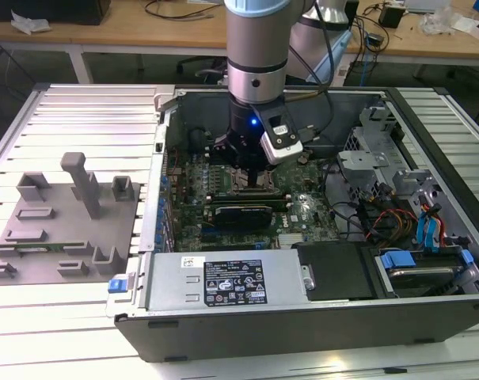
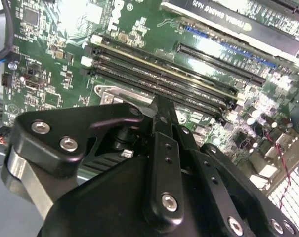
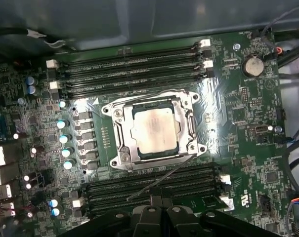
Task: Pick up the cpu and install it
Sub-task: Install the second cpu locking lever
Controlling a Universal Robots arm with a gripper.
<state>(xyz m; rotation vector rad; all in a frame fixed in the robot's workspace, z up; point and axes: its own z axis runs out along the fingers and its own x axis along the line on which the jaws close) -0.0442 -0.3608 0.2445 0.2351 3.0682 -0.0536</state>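
We see one cpu (image 3: 154, 131), already seated in the one socket frame (image 3: 117, 136) on the motherboard (image 3: 248, 128), roughly mid-board in the first wrist view, with memory slots (image 3: 129, 69) on both long sides of it. We count one arm with one end effector (image 1: 251, 162), hanging over the socket area inside the open computer case (image 1: 397, 103) in the exterior view. In the first wrist view the end effector fingertips (image 3: 156, 212) sit close together with nothing between them, off the cpu and apart from it; we judge them together and empty. In the second wrist view the end effector (image 2: 161, 111) points down toward the memory slots (image 2: 159, 76) and a metal corner of the frame (image 2: 106, 92).

Handling, our judgement: the cpu is thin, light, stiff, with a smooth metal top that would slip under a pinch. Contacts underneath are fragile, so hold by two opposite edges, flat, no tilt.

Counts: one grey fixture plate (image 1: 65, 214) with several blocks on the bench (image 1: 73, 111), to the exterior view's left of the case; one power supply (image 1: 223, 281); one graphics card (image 1: 239, 212).
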